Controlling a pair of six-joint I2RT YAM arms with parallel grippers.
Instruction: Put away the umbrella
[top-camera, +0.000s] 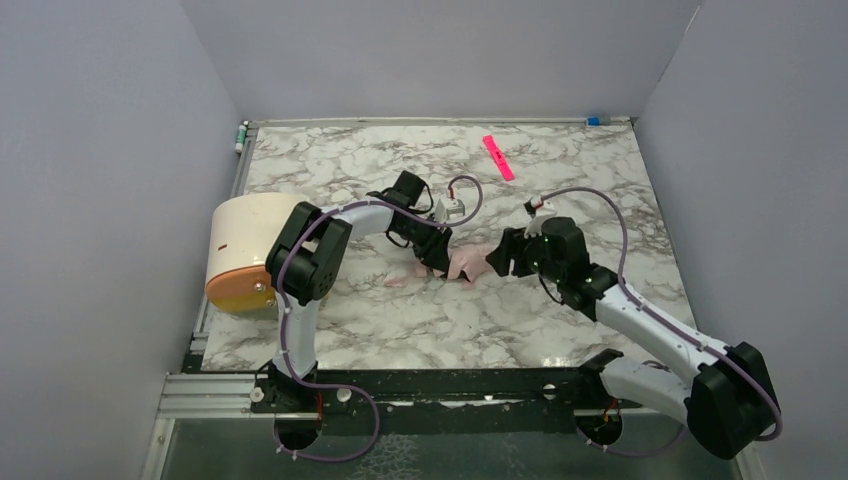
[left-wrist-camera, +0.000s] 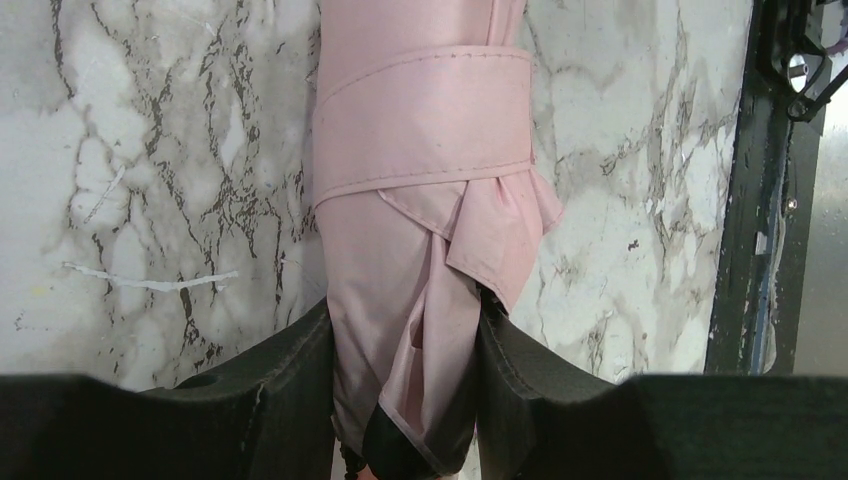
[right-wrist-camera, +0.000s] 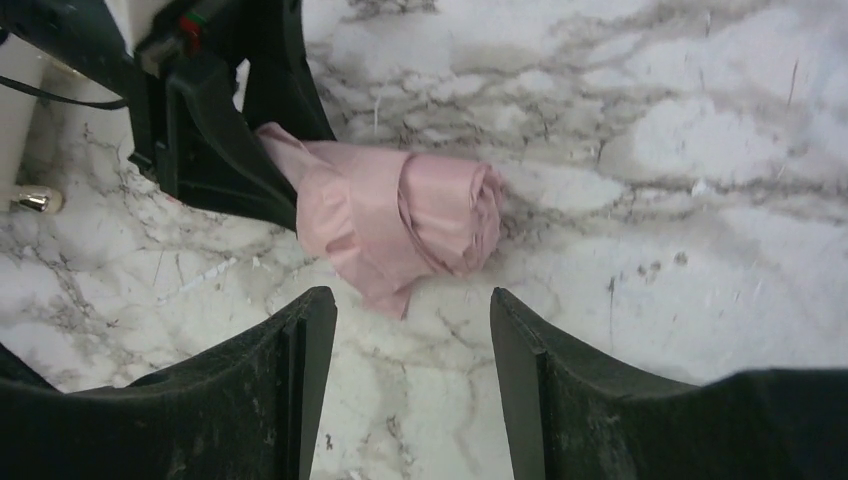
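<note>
The pale pink folded umbrella (top-camera: 466, 264) lies on the marble table near the middle, its strap wrapped round it (left-wrist-camera: 425, 120). My left gripper (top-camera: 432, 258) is shut on the umbrella near its black-lined end (left-wrist-camera: 405, 390). In the right wrist view the rolled end of the umbrella (right-wrist-camera: 410, 215) points to the right, across my right gripper (right-wrist-camera: 412, 310), which is open and empty just short of it. In the top view the right gripper (top-camera: 500, 258) sits right beside the umbrella's right end.
A cream cylinder with an orange end (top-camera: 245, 250) lies at the left table edge beside the left arm. A bright pink flat strip (top-camera: 498, 157) lies at the back right. A small pink piece (top-camera: 400, 279) lies left of the umbrella. Grey walls enclose the table.
</note>
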